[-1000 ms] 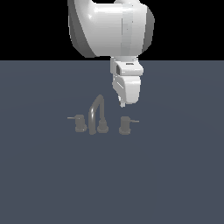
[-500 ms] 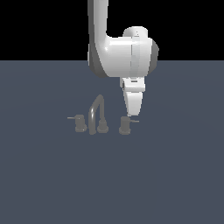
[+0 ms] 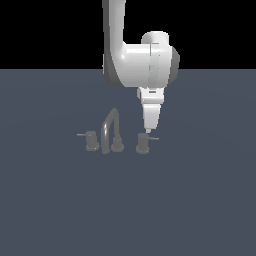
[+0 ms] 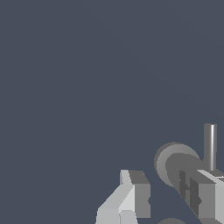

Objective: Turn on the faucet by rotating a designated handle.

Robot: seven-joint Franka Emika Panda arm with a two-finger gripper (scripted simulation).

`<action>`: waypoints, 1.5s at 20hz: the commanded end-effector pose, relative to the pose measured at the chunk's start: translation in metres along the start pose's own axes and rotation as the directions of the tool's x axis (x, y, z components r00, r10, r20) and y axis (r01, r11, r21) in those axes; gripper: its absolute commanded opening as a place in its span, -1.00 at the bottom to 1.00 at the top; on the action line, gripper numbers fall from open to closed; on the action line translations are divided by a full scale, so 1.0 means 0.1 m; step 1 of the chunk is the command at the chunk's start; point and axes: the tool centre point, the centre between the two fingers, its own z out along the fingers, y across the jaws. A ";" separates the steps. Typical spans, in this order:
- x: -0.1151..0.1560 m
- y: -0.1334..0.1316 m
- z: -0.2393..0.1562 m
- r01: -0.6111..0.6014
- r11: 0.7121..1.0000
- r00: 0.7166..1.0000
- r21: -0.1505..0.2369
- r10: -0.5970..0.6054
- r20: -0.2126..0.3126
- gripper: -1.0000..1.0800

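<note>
Hovering just above the handle [image 3: 143, 144] beside the faucet [image 3: 110, 131], the jaws stand released.

In the exterior view the arm [image 3: 135, 55] runs out past the top edge, so its upper links are cut off. The claw [image 3: 148, 131] tapers to a tip too small there to tell how its jaws stand. In the wrist view both fingers [image 4: 131, 197] are cut by the picture's edge, and one of them hides part of the handle [image 4: 175, 164]. A grey rounded shape [image 4: 170, 221] at the edge is mostly out of frame and cannot be identified. The spout and the twin knob lie outside the wrist view.
</note>
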 end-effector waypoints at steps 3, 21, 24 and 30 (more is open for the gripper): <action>0.15 0.17 0.23 -0.015 0.999 1.000 -0.045 0.015 -0.005 -1.00; 0.33 0.51 0.20 -0.012 0.999 1.000 -0.045 0.012 -0.005 -1.00; 0.23 0.47 0.15 -0.003 1.000 1.000 -0.028 0.003 -0.003 -1.00; 0.22 0.70 0.17 -0.008 0.999 1.000 -0.037 0.008 -0.004 -1.00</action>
